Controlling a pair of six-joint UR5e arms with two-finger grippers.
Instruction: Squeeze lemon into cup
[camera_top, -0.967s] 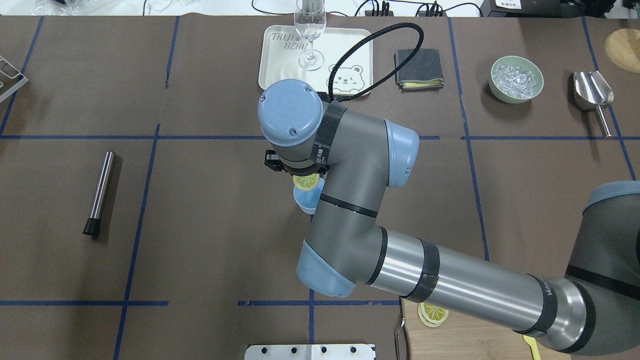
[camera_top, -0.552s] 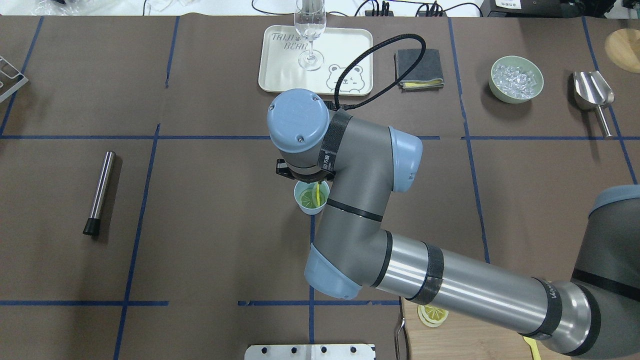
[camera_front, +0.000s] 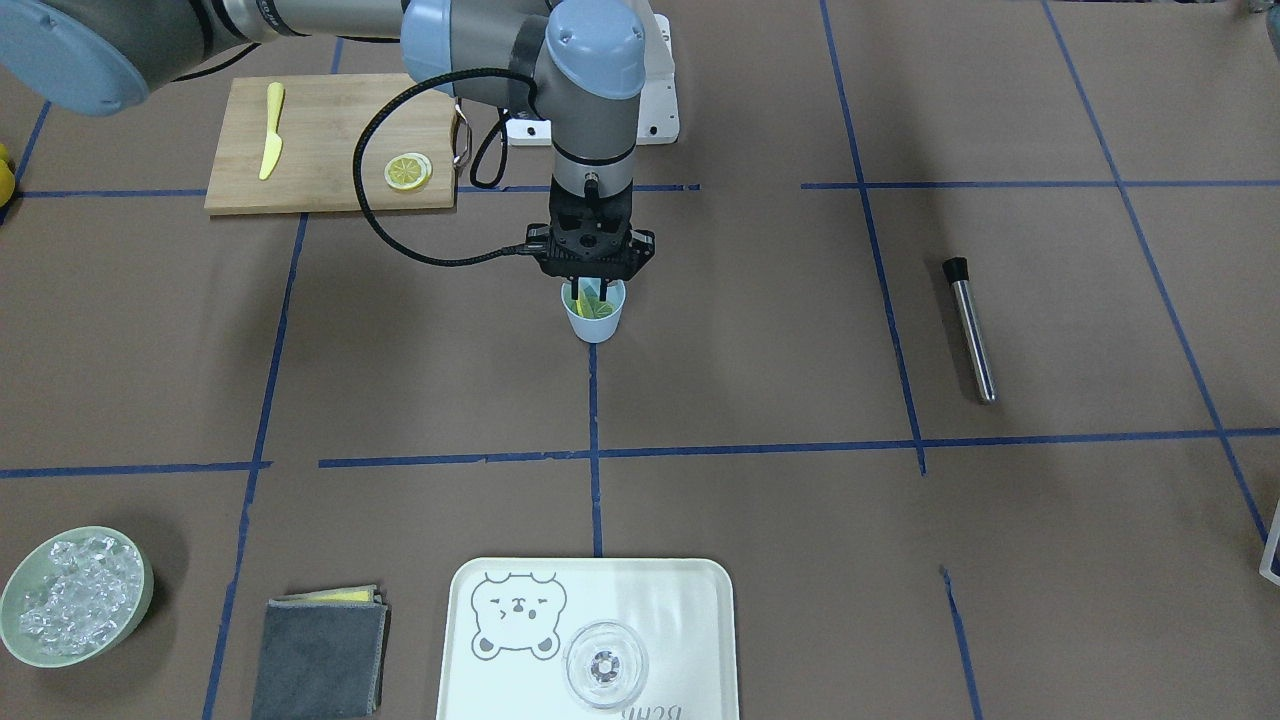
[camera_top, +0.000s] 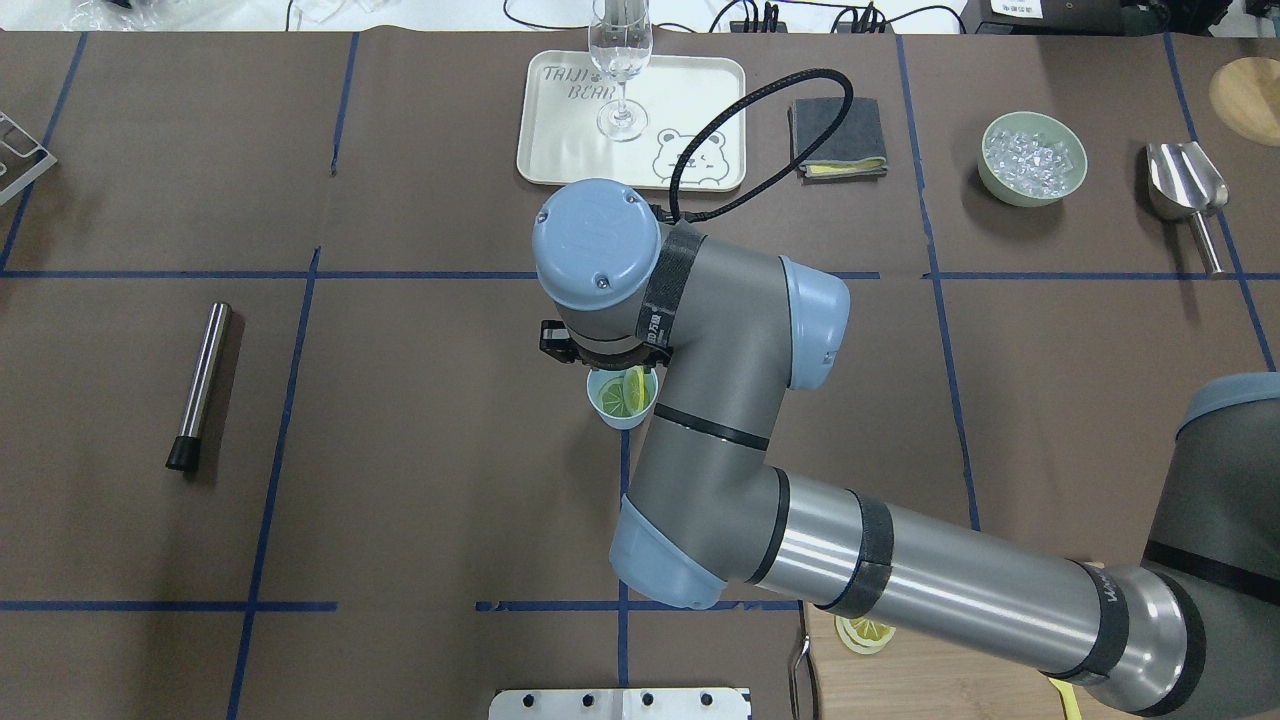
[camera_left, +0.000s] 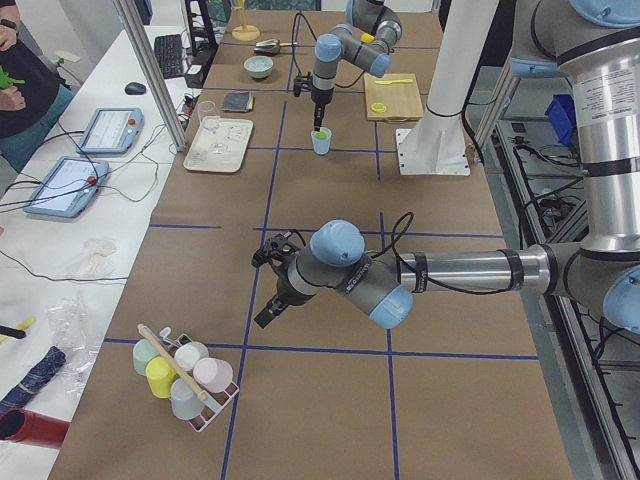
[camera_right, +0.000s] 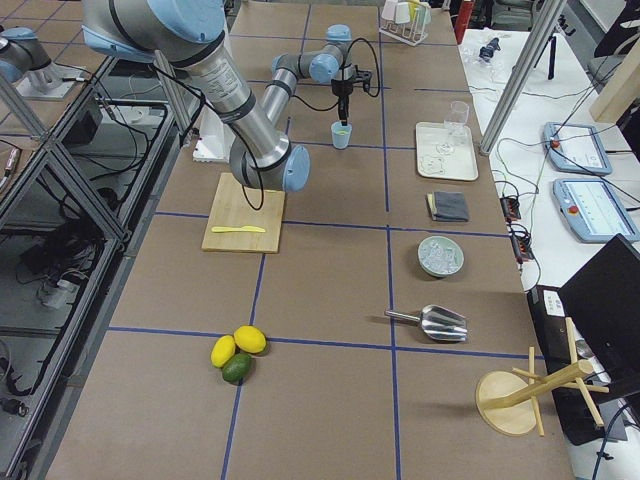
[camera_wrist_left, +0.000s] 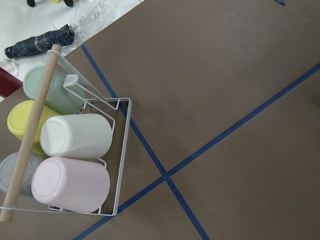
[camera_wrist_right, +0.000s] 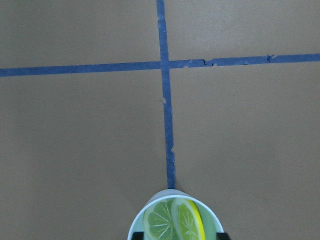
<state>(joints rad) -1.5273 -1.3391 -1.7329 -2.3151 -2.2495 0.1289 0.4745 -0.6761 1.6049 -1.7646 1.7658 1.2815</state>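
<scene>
The light-blue cup (camera_front: 594, 322) stands at the table's middle, on a blue tape line; it also shows in the overhead view (camera_top: 606, 413) and at the bottom edge of the right wrist view (camera_wrist_right: 136, 224). A yellow lemon slice (camera_wrist_right: 189, 220) leans on edge inside it (camera_top: 636, 385), beside a greener slice (camera_wrist_right: 159, 221). My right gripper (camera_front: 590, 292) points straight down, its fingers a little apart, their tips at the cup's mouth and not clamped on the slice. Another lemon slice lies on the board. My left gripper (camera_left: 263, 318) hangs over the table far off; I cannot tell its state.
A wooden cutting board (camera_front: 330, 120) with a yellow knife (camera_front: 270, 143) lies near the robot's base. A tray (camera_front: 690, 600) with a clear glass (camera_front: 605, 665), a grey cloth (camera_front: 318, 655), an ice bowl (camera_front: 75, 597), a metal rod (camera_front: 970, 330) and a cup rack (camera_wrist_left: 75, 150) stand around.
My right gripper stayed with the lemon slice at the cup's mouth. The slice turned on edge and now leans inside the cup.
</scene>
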